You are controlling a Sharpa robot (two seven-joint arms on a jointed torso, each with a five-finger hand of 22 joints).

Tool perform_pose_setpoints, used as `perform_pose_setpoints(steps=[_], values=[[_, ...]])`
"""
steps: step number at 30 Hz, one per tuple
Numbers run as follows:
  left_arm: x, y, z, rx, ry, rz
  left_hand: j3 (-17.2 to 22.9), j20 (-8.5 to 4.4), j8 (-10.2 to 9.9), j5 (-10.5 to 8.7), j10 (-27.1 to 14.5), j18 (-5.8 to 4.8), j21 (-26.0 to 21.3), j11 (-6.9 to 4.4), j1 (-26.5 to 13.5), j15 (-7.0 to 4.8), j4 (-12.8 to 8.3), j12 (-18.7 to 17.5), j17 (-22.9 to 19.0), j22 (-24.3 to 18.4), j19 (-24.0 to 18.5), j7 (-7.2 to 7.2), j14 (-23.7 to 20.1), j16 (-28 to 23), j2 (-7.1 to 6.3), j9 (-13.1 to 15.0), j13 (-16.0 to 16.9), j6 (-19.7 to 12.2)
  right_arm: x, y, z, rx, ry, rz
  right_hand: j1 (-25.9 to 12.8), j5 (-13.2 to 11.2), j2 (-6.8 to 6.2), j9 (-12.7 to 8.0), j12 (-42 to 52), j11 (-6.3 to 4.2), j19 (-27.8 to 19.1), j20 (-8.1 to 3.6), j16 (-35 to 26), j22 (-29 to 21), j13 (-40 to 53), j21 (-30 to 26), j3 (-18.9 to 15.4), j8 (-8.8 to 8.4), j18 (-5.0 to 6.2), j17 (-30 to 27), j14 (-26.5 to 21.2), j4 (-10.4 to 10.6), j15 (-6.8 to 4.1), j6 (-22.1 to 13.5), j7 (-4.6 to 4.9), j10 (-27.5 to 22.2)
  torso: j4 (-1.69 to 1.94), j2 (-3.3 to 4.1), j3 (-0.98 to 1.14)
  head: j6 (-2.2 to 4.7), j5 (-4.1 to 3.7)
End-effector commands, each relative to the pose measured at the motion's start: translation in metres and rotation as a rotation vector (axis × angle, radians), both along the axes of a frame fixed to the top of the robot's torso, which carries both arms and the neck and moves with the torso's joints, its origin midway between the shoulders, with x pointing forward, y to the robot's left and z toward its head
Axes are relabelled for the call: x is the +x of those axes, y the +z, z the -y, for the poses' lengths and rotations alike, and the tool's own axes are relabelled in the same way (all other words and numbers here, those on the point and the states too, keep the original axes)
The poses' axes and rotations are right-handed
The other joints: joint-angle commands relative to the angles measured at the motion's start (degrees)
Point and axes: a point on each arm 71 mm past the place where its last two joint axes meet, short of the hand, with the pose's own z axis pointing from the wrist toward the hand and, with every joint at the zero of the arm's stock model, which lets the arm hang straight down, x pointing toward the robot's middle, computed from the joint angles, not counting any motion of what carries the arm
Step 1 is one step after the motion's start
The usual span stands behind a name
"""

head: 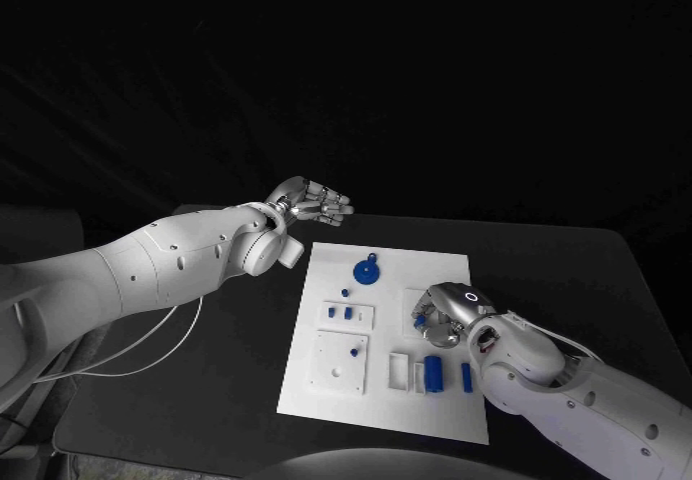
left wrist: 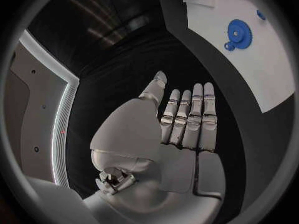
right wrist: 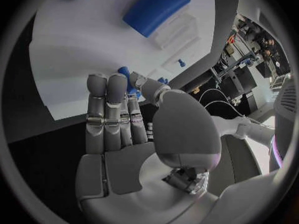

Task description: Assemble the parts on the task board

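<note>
The white task board (head: 387,400) lies in the middle of the black table. My right hand (head: 450,312) hovers low over the board's right side and pinches a small blue part (head: 421,322) between thumb and fingers; the right wrist view shows this blue part (right wrist: 127,80) at the fingertips (right wrist: 107,82). My left hand (head: 307,205) is raised beyond the board's far left corner, its fingers (left wrist: 190,117) straight and holding nothing. A blue gear (head: 366,270) sits near the board's far edge, also seen as the gear (left wrist: 236,32) in the left wrist view.
A blue cylinder (head: 434,372) and a slim blue piece (head: 466,375) lie on the board near my right forearm. Two small blue pegs (head: 340,313) stand in a white holder. A white block (head: 340,368) lies at the near left. White cables (head: 144,345) hang by my left arm.
</note>
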Motion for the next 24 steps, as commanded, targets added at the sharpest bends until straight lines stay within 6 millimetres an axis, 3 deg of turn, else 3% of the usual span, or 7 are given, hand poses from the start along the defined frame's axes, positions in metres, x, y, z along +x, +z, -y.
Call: perform_pose_setpoints(steps=[1, 15, 24], values=[[0.0, 0.001, 0.001, -0.009, -0.015, 0.003, -0.17, 0.14, 0.02, -0.03, -0.22, 0.5, 0.06, -0.07, -0.13, -0.1, 0.04, 0.2, 0.02, -0.06, -0.02, 0.09, -0.27, -0.17, 0.26, -0.04, -0.08, 0.21, -0.001, 0.006, -0.001, 0.027, -0.005, 0.037, -0.28, 0.05, 0.41, 0.78, 0.32, -0.66, 1.93, -0.48, 0.28, 0.65, 0.11, 0.55, 0.5, 0.06, -0.36, 0.07, 0.0, -0.13, -0.43, 0.52, 0.0, 1.1, -0.03, -0.01, 0.04, 0.06, 0.08], [0.002, 0.0, 0.0, -0.008, -0.009, 0.007, -0.29, 0.16, 0.0, -0.06, -0.25, 0.49, 0.05, -0.06, -0.43, -0.09, 0.19, 0.21, 0.02, -0.06, -0.03, 0.1, -0.28, -0.17, 0.34, -0.05, -0.08, 0.21, -0.009, 0.046, -0.016, 0.197, 0.049, 0.104, -0.3, 0.04, 0.52, 0.95, 0.32, -0.83, 1.89, -0.56, 0.12, 1.37, 0.11, 0.61, 0.51, 0.06, -0.49, 0.0, 0.05, -0.33, -0.53, 0.99, -0.15, 1.67, 0.01, -0.03, -0.01, 0.24, 0.5], [0.004, 0.0, 0.001, -0.006, -0.007, 0.009, -0.29, 0.16, 0.0, -0.05, -0.23, 0.49, 0.04, -0.08, -0.35, -0.1, 0.22, 0.22, 0.02, -0.07, -0.04, 0.09, -0.27, -0.16, 0.35, -0.05, -0.07, 0.18, -0.018, 0.05, -0.046, 0.252, 0.113, 0.087, -0.37, 0.09, 0.71, 1.0, 0.31, -0.83, 1.95, -0.55, 0.15, 1.66, 0.11, 0.63, 0.38, 0.04, -0.42, 0.03, 0.06, -0.46, -0.52, 0.99, -0.15, 1.68, -0.04, -0.14, -0.15, 0.43, 1.05]])
